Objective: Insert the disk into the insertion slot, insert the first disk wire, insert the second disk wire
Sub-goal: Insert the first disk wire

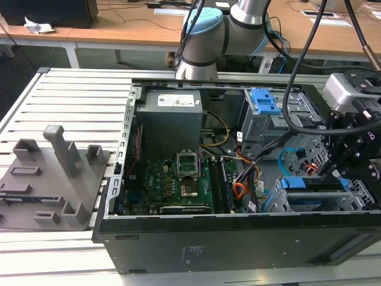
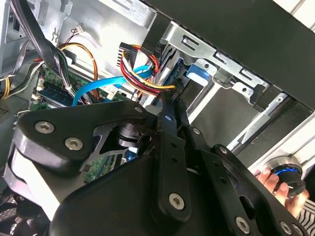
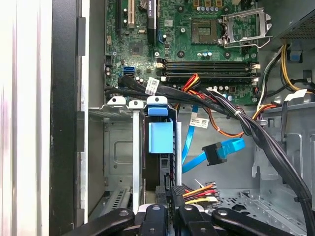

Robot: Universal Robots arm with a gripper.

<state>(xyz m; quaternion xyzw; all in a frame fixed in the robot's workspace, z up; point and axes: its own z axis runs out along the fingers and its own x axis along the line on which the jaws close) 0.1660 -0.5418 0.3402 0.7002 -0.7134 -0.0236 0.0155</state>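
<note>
Pinching first disk wire, claw at disk rear.

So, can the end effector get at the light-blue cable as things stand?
Probably yes. The light-blue cable hangs free in open space beside the disk, its plug uncovered. The end effector sits close by, at the coloured wire bundle.
</note>
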